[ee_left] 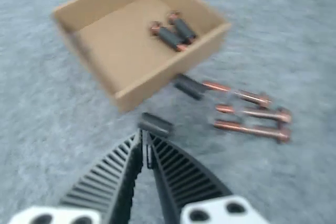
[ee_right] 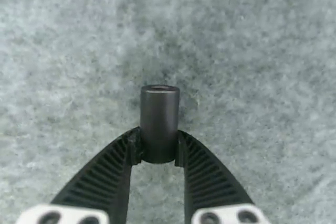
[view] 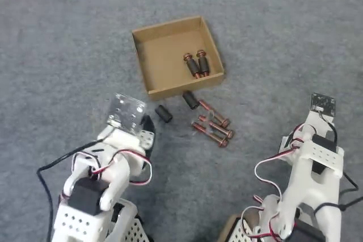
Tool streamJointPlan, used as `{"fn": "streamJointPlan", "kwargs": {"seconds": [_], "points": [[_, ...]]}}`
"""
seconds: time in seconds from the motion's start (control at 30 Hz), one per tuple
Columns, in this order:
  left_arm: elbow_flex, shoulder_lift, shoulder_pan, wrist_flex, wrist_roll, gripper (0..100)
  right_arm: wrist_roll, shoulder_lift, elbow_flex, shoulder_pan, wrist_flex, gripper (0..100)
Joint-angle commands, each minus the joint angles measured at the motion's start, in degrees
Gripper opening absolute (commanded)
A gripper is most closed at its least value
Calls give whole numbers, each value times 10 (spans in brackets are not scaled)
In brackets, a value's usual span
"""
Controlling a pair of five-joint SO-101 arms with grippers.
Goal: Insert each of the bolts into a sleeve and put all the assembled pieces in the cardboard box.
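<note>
Beneath the cardboard box (view: 163,55), grey carpet (view: 62,49).

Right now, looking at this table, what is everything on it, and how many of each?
Box: one, brown cardboard, far middle of the carpet.
Assembled pieces: two, black sleeve on copper bolt, inside the box.
Bolts: three, copper, loose on the carpet in front of the box.
Sleeves: two, black, loose by the box's near wall.
Held sleeve: one, black, in the right hand.
Carpet: one, grey, under everything.
Arms: two, white, near edge.
Left hand: one, black, shut, empty, beside a loose sleeve.
Right hand: one, black, shut on the held sleeve.
</note>
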Motion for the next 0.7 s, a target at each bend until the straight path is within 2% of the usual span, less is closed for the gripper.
{"fn": "streamJointPlan", "kwargs": {"seconds": [0.0, 0.17, 0.3, 0.53, 0.67], "points": [[-81, 55, 57, 33, -35, 13, -1, -33, -4, -7, -7, 17], [-171, 223, 70, 52, -90, 13, -1, -33, -4, -7, -7, 17], [-220, 347, 127, 63, -142, 13, -1, -33, -4, -7, -8, 17], [-247, 476, 226, 51, -265, 13, -1, -33, -4, -5, -6, 17], [-270, 540, 251, 46, -323, 13, -1, -33, -4, -7, -7, 17]]}}
